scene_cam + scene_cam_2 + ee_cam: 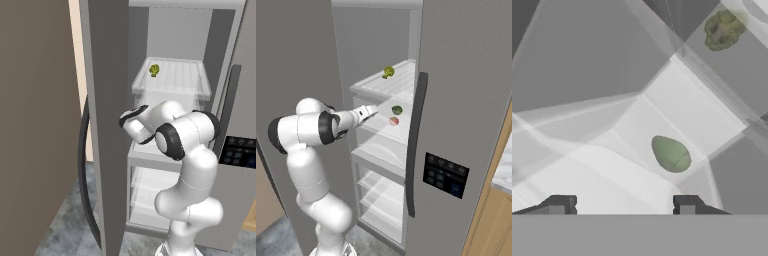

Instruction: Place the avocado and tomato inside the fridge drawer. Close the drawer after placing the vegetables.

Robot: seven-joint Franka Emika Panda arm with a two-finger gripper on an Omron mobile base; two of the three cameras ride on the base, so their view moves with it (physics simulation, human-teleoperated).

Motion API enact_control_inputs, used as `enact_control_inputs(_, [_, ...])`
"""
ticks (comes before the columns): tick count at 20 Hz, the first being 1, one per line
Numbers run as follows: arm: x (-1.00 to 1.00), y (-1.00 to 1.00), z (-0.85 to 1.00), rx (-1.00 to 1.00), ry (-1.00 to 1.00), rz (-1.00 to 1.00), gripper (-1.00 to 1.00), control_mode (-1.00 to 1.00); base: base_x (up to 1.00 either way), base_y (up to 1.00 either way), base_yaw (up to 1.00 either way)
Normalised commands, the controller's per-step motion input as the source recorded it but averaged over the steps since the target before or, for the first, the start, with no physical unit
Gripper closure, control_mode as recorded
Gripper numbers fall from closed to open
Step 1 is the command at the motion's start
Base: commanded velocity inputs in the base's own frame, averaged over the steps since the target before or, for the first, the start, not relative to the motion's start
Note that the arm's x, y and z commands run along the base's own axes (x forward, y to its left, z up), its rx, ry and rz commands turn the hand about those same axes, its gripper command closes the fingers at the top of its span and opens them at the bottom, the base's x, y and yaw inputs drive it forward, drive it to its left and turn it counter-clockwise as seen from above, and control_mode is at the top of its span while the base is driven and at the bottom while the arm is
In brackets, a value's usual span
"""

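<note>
1. Sim kitchen: grey fridge w/ its door swung open, wood-tone cabinet at 3 o'clock, grey floor below. White ribbed shelf sits up top inside.
2. On that shelf, at approx 11 o'clock, a lumpy yellow-green broccoli-like item. Not part of the job, so I'd leave it.
3. Under the shelf, the fridge drawer, frosted clear plastic, looks pulled out toward the robot.
4. The avocado lies on the drawer floor, dark green oval. In the right base view the tomato sits just beside it, at approx 7 o'clock of it. Both seem already inside, so I judge the placing part done.
5. The gripper reaches into the fridge opening, above the drawer's near edge. Fingers stand apart, nothing between them: it's open and empty.
6. Avocado is at approx 1 o'clock from the fingertips in the hand view, clear of them.
7. Prob. next: shut the drawer. Needs a push on the front wall, straight in, w/o tipping the bin.
</note>
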Motion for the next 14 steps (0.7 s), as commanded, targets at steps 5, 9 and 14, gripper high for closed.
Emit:
enact_control_inputs(5, [0.0, -0.08, 0.07, 0.0, -0.06, 0.0, -1.0, -1.0, 0.0, 0.0, 0.0])
enact_control_inputs(9, [0.0, -0.08, 0.25, 0.0, 0.0, 0.0, -1.0, -1.0, 0.0, 0.0, 0.0])
enact_control_inputs(14, [0.1, -0.34, 0.23, 0.0, -0.02, 0.01, -1.0, -1.0, 0.0, 0.0, 0.0])
